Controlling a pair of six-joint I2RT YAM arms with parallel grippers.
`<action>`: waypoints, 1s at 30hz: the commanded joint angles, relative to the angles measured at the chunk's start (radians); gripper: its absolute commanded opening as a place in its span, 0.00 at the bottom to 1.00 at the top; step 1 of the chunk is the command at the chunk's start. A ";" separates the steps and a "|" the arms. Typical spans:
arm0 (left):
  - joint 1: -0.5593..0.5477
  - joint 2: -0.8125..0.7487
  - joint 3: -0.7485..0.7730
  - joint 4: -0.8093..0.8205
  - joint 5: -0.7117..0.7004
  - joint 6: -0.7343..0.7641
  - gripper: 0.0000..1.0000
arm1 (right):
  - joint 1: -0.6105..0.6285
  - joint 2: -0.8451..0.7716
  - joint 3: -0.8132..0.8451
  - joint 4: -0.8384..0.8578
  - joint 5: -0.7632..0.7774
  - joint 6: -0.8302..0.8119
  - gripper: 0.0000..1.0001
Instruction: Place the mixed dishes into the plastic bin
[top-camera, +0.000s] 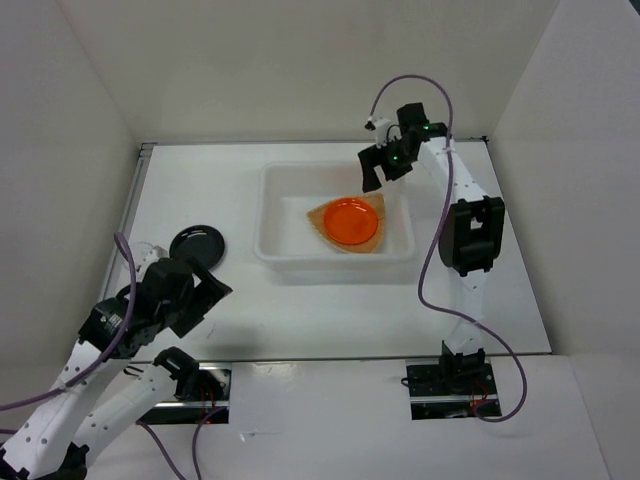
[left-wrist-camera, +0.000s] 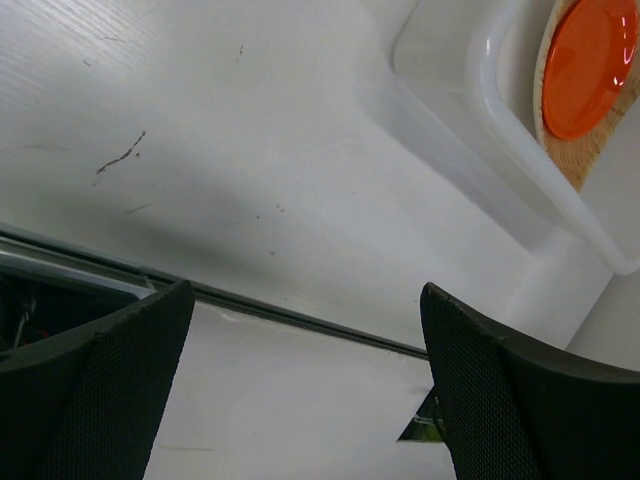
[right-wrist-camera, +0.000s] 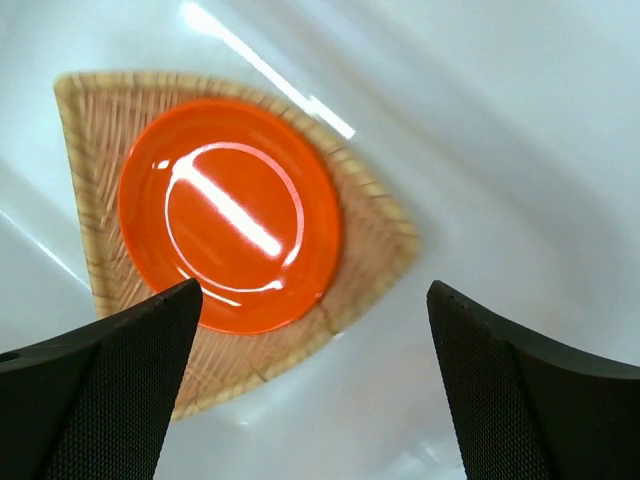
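Note:
The translucent white plastic bin (top-camera: 272, 210) stands mid-table. Inside it the small orange plate (top-camera: 350, 221) lies on the tan woven dish (top-camera: 322, 218); both also show in the right wrist view, the plate (right-wrist-camera: 230, 215) on the woven dish (right-wrist-camera: 375, 235), and in the left wrist view (left-wrist-camera: 590, 65). The glossy black plate (top-camera: 197, 243) lies on the table left of the bin. My right gripper (top-camera: 384, 170) is open and empty above the bin's far right corner. My left gripper (top-camera: 210, 295) is open and empty, near the black plate, over the table's front edge (left-wrist-camera: 300, 315). No clear cups are in view.
White walls enclose the table on three sides. The bin's near corner (left-wrist-camera: 480, 90) shows in the left wrist view. A purple cable (top-camera: 430, 270) hangs along the right arm. The arm bases sit at the near edge.

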 joint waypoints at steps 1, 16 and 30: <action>0.005 -0.059 -0.105 0.193 0.018 -0.074 1.00 | -0.098 -0.104 0.152 -0.026 -0.073 -0.009 0.98; 0.023 -0.027 -0.418 0.499 -0.300 -0.570 1.00 | -0.471 -0.702 -0.807 0.011 -0.290 -0.130 0.98; 0.244 0.128 -0.550 0.714 -0.255 -0.698 1.00 | -0.526 -0.795 -0.903 0.095 -0.214 -0.036 0.98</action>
